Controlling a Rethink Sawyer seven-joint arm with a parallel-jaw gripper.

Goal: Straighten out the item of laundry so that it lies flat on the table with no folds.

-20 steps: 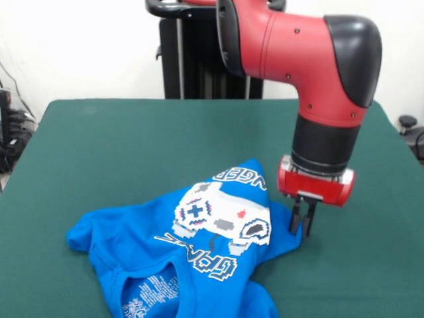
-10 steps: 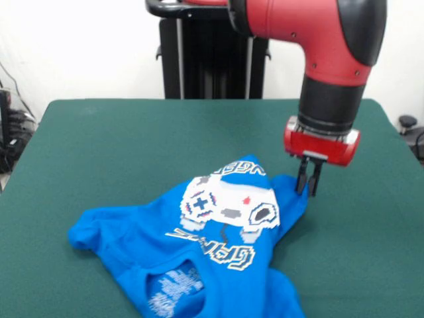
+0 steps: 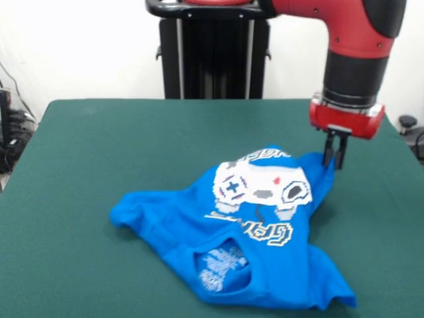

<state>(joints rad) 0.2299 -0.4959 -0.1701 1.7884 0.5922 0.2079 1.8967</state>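
Observation:
The item of laundry (image 3: 232, 245), a bright blue T-shirt with a white game-controller print, lies crumpled on the green table (image 3: 99, 146), right of centre and toward the near edge. Its neck opening faces the near edge and one sleeve sticks out to the left. My gripper (image 3: 333, 161) hangs at the shirt's far right corner, shut on a pinch of blue cloth that rises up to it. The cloth below the pinch is pulled into a taut ridge.
The red arm comes down from the upper right. The robot's black pedestal (image 3: 212, 53) stands behind the table's far edge. Bare green table lies to the left and behind the shirt.
My gripper has moved up and toward the far right with the cloth in it. The whole shirt has been dragged to the right and away from the near edge.

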